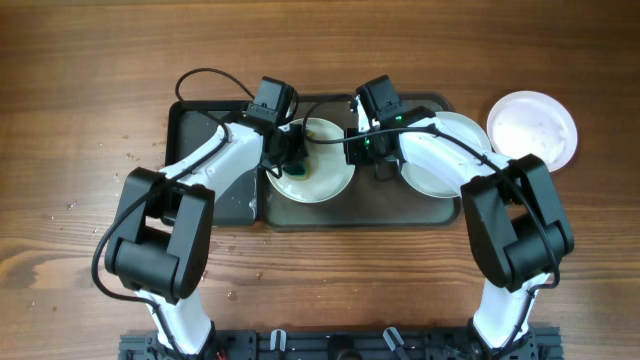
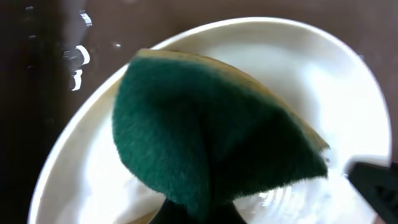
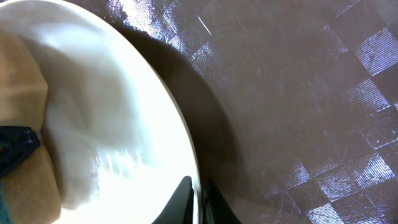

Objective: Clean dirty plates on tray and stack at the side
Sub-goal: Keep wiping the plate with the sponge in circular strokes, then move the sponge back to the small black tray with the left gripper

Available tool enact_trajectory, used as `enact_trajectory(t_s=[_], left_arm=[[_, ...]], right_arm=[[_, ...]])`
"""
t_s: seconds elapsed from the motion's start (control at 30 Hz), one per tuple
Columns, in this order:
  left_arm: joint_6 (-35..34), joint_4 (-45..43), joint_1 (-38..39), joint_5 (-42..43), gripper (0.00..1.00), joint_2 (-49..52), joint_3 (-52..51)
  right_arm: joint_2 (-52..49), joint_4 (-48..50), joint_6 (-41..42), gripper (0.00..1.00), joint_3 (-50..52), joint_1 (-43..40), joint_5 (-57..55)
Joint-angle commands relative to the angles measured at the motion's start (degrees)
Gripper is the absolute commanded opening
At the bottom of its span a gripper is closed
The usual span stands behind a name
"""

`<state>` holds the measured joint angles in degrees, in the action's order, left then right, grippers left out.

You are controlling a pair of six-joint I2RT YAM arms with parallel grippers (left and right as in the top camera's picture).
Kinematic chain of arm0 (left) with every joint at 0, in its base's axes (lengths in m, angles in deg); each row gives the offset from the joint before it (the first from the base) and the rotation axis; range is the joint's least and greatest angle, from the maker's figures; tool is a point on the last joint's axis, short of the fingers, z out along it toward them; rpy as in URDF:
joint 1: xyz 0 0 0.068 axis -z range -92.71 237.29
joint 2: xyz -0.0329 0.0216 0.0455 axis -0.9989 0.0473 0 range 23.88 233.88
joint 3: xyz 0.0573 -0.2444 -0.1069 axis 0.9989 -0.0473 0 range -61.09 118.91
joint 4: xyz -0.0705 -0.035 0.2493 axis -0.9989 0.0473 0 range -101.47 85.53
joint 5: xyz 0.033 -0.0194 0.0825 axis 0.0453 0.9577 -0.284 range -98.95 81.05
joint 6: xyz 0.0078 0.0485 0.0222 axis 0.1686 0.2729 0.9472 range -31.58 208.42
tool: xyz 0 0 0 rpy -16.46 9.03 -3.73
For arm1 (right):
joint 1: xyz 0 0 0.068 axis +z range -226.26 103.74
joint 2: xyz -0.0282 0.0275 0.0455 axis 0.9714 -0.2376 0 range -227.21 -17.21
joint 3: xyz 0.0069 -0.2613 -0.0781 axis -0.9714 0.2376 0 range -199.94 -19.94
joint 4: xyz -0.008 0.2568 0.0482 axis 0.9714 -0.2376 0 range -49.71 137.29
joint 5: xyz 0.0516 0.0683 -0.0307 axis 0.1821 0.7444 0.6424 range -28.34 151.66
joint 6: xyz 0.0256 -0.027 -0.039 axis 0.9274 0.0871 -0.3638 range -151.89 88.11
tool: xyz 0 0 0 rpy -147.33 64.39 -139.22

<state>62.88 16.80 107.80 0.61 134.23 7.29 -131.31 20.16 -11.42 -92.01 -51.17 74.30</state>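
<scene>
Green sponge (image 2: 211, 143), yellow-backed, folded over; black cable (image 1: 205, 72) looping upper left.

Near the worktop's far edge, the tray (image 1: 200, 125) carries a middle plate (image 1: 322, 182) and a right plate (image 1: 425, 178). The left end effector (image 1: 290, 160) holds a green sponge (image 1: 297, 172) on the middle plate, with the right end effector (image 1: 360, 140) at its rim. A third plate (image 1: 533, 128) lies toward the far right corner.

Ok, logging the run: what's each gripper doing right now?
Left gripper: shut on the sponge, pressed to the plate.
Right gripper: shut on that plate's rim.
</scene>
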Motion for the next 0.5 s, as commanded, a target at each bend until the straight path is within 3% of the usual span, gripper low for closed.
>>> enact_trajectory(t_s=[0.0,0.47], left_arm=[[2.89,-0.42,-0.5,-3.72,0.04,-1.38,0.24],[2.84,-9.77,-0.5,-8.17,0.04,-1.27,0.2]], right_arm=[[-0.87,0.17,-0.37,0.07,0.59,0.46,0.92],[-0.87,0.15,-0.35,0.07,0.57,0.46,0.92]])
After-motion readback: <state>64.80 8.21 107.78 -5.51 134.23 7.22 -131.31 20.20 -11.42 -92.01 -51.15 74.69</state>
